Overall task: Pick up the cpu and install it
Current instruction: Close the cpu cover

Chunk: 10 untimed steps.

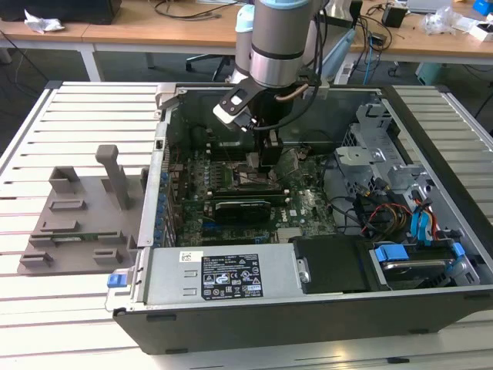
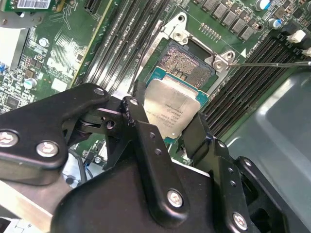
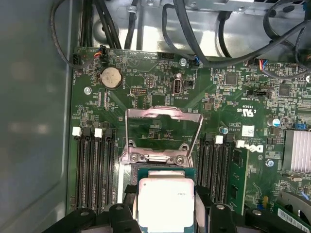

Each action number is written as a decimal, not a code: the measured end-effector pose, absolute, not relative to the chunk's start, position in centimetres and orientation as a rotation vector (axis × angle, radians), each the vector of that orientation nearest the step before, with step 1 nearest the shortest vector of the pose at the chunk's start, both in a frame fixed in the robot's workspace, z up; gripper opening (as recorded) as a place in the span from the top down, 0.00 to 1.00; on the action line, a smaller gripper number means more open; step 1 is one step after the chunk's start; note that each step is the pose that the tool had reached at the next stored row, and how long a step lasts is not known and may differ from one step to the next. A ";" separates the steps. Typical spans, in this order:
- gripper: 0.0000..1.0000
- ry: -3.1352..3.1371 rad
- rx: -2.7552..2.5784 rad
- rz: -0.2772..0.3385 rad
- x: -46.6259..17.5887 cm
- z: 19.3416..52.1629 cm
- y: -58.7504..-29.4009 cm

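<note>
Slatted white table (image 1: 77, 116) — open computer case (image 1: 308, 308) lying on it. Gripper (image 2: 165, 119) — jaws clamped on the cpu (image 2: 172, 104), just above the socket (image 2: 187, 60); load plate (image 3: 164, 113) raised.

Open computer case (image 1: 308, 320) on slatted table (image 1: 85, 104); grey tray (image 1: 77, 223) beside it.

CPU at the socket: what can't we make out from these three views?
- Second wrist view: black gripper fingers cover two edges of the silver-topped square cpu, which covers part of the socket's contact field.
- First wrist view: the picture's edge cuts off the cpu; seated or hovering, unclear.
- Exterior view: the black gripper blocks the cpu.
</note>
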<state>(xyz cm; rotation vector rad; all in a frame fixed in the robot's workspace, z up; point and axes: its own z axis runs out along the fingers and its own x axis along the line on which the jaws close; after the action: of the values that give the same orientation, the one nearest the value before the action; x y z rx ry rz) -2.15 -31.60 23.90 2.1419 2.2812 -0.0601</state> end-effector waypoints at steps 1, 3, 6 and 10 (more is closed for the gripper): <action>0.45 2.281 2.142 -0.060 -2.2 23.8 -31.6; 0.45 2.281 2.142 -0.060 -2.7 23.4 -31.3; 0.45 2.281 2.142 -0.060 -2.9 22.8 -31.3; 0.45 2.281 2.142 -0.060 -3.0 22.6 -31.3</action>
<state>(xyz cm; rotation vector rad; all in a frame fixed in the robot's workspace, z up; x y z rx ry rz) -2.99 -31.27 22.61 2.1419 2.2812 -0.0601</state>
